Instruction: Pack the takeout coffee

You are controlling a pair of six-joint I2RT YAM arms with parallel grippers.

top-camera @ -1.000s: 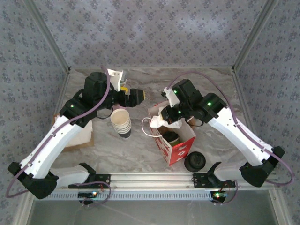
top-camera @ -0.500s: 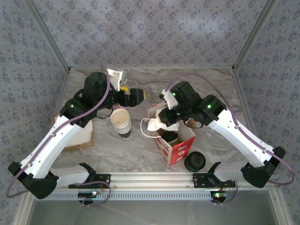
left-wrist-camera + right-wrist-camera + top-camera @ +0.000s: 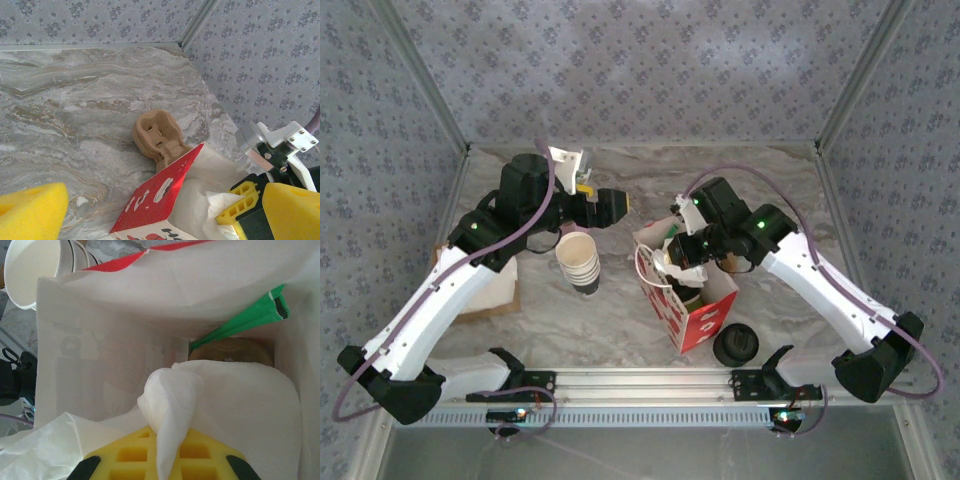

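The takeout coffee (image 3: 687, 297) seems to be packed already: in the top view a dark lidded cup stands inside the open red paper bag (image 3: 705, 318), low against its near wall, though the arm above the bag covers much of it. The step in hand looks like adding extras. The right gripper (image 3: 678, 258) hangs just over the bag's mouth with its pads pressed together on a white napkin (image 3: 170, 390), and in its wrist view the napkin's loose end droops down into the bag's white interior. A green packet (image 3: 245, 320) leans against the bag's inner wall, and a brownish thing that I cannot identify shows under the napkin. The left gripper (image 3: 613, 205) is up and to the left of the bag, apart from it, its jaws spread wide and holding nothing. A stack of white cups (image 3: 578, 262) stands left of the bag, a pile of black lids (image 3: 735, 345) sits just off the bag's near right corner, and a brown pulp piece (image 3: 156, 134) lies against the bag's right side. The next move probably calls for lowering the napkin a little deeper beside the cup, then parting the pads and lifting straight up, so that the fingers neither snag the bag's rim nor drag the napkin back out or tip the cup
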